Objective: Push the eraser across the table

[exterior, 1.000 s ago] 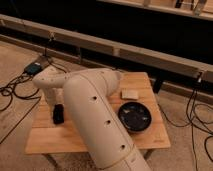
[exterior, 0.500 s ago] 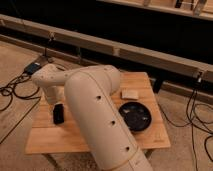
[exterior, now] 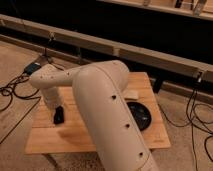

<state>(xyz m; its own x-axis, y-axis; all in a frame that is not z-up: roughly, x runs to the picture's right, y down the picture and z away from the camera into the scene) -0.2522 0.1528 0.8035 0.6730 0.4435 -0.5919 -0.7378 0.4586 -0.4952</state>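
Note:
The eraser (exterior: 59, 115), a small flat black block, lies on the left part of the light wooden table (exterior: 100, 142). My big white arm reaches from the lower right across the table to the left and bends down there. My gripper (exterior: 53, 105) is at the arm's low end, right above and beside the eraser. I cannot tell whether it touches the eraser. The arm hides the middle of the table.
A dark bowl (exterior: 139, 116) sits on the right part of the table, with a pale beige block (exterior: 131, 94) behind it. Cables (exterior: 12, 92) and a small device (exterior: 32, 67) lie on the floor at the left. A long rail (exterior: 150, 52) runs behind the table.
The arm has shifted only slightly at the left of the table. The eraser stays at about the same spot.

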